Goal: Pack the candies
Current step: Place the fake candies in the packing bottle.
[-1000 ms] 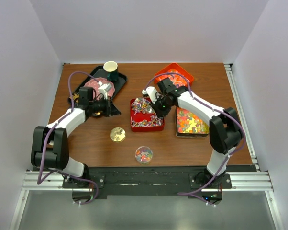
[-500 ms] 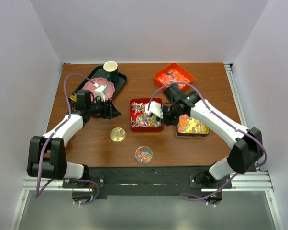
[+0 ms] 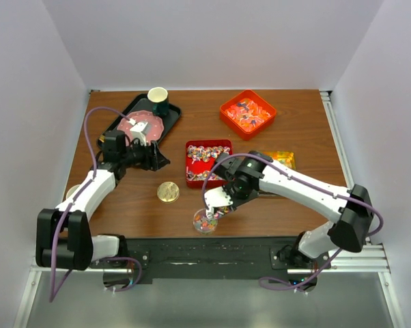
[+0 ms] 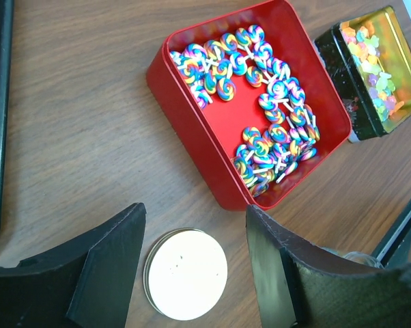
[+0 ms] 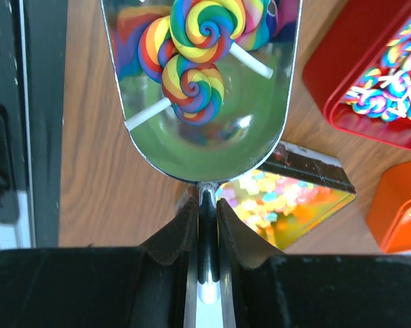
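Observation:
Rainbow swirl lollipop candies [image 5: 195, 27] lie in a silver scoop [image 5: 202, 123]; my right gripper [image 5: 205, 201] is shut on its handle. In the top view the scoop [image 3: 213, 206] hangs just above a small glass jar [image 3: 205, 220] of colourful candies near the front edge. More lollipop candies [image 4: 270, 130] fill the red tin [image 4: 192, 123] at mid table. My left gripper [image 4: 193, 210] is open and holds nothing. It hovers left of the red tin [image 3: 190, 164], with the round gold lid [image 4: 186, 273] on the wood below its fingers. From above, the left gripper [image 3: 158, 158] sits by the black tray's corner.
A black tray [image 3: 123, 116] with a pink plate [image 3: 143, 125] and a cup [image 3: 158, 100] stands at back left. An orange tin [image 3: 247, 113] of candies is at back right. A gold tin [image 3: 282, 159] of small sweets lies behind my right arm. The gold lid [image 3: 168, 191] rests left of the jar.
My right arm has swung the scoop from the red tin toward the front, over the glass jar. The left gripper has opened and drawn back a little to the left.

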{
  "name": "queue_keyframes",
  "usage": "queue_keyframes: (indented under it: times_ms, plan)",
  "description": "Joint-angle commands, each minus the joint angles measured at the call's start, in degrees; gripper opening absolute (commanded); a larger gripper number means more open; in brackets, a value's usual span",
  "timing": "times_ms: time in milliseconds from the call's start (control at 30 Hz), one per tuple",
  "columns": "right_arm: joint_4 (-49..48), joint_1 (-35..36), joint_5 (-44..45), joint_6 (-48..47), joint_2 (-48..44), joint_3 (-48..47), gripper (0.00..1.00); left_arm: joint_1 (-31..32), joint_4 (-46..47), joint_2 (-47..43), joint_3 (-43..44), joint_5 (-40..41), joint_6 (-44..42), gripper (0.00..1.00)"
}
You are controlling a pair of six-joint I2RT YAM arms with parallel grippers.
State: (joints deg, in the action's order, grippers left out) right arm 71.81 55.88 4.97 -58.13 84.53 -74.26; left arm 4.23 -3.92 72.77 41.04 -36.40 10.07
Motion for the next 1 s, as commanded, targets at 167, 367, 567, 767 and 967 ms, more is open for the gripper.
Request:
queue_keyframes:
  times_ms: [167,367,567,767,967]
  plan:
    - [7.5,5.3,12.9,4.1,8.3,-8.4,0.0,-0.9,2.2,-3.9,-1.0,0.9,0.5,0.65]
    - [10.3,9.9,18.2,6.4,11.4,-10.6,0.0,-1.1,2.6,-3.9,-1.0,0.7,1.3,0.65]
    - [13.4,14.0,24.5,7.0,12.2,-9.9,0.0,-1.1,3.0,-3.5,-1.1,0.5,1.6,0.65]
    - [15.6,15.5,29.1,7.4,12.8,-9.3,0.0,-1.1,3.0,-3.4,-1.1,0.0,2.3,0.65]
    - [18.7,17.0,31.9,8.5,14.1,-11.3,0.0,-1.1,5.0,-2.9,-0.8,-0.9,3.2,0.65]
